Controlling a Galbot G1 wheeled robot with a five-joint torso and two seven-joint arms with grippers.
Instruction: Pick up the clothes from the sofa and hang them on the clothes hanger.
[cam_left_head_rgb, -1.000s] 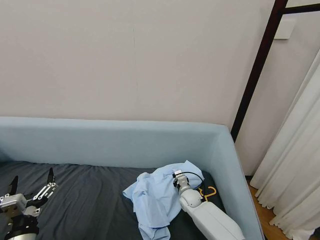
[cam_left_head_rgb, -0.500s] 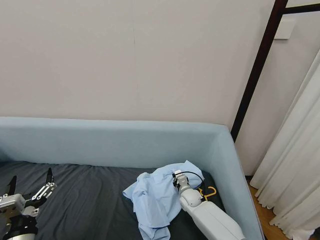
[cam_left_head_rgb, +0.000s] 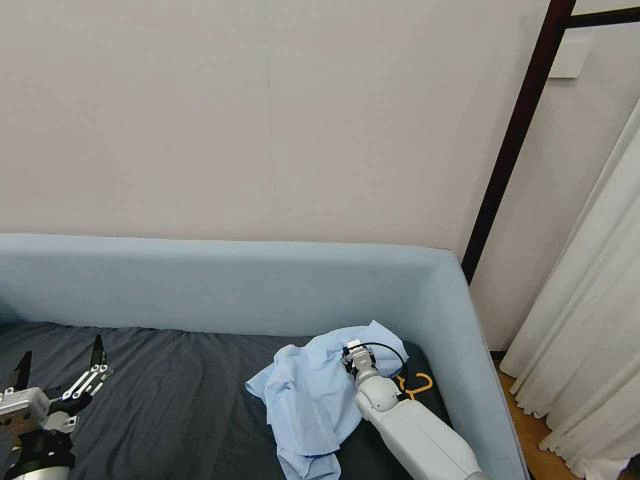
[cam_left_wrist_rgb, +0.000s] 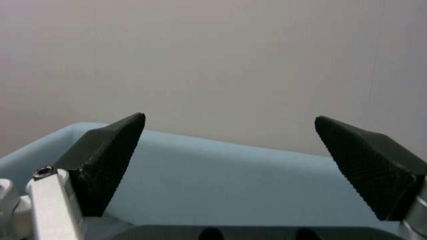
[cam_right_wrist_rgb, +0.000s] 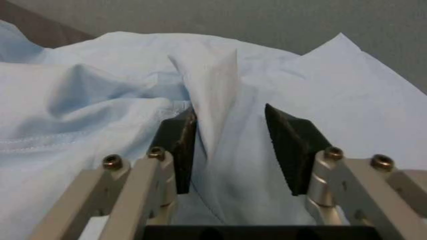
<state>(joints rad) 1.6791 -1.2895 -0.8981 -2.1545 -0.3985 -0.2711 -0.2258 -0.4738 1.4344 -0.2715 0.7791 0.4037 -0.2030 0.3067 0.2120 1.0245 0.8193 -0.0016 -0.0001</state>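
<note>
A light blue shirt (cam_left_head_rgb: 305, 388) lies crumpled on the dark seat of the sofa (cam_left_head_rgb: 230, 285), near its right end. My right gripper (cam_left_head_rgb: 352, 353) is buried in the top of the shirt. In the right wrist view its fingers (cam_right_wrist_rgb: 179, 145) stand around an upright fold of the shirt (cam_right_wrist_rgb: 217, 100), with the right gripper (cam_right_wrist_rgb: 230, 137) partly open and closing on that fold. An orange hanger hook (cam_left_head_rgb: 420, 384) pokes out beside the shirt. Low at the left, my left gripper (cam_left_head_rgb: 57, 372) hovers open over the seat, and the left gripper (cam_left_wrist_rgb: 229, 122) holds nothing.
A dark clothes rack post (cam_left_head_rgb: 512, 145) rises to the right of the sofa. White curtains (cam_left_head_rgb: 590, 340) hang at the far right above a wooden floor. The sofa's pale blue backrest and right arm wall in the seat.
The left gripper has moved slightly to the left. The right arm has edged a little to the left on the shirt.
</note>
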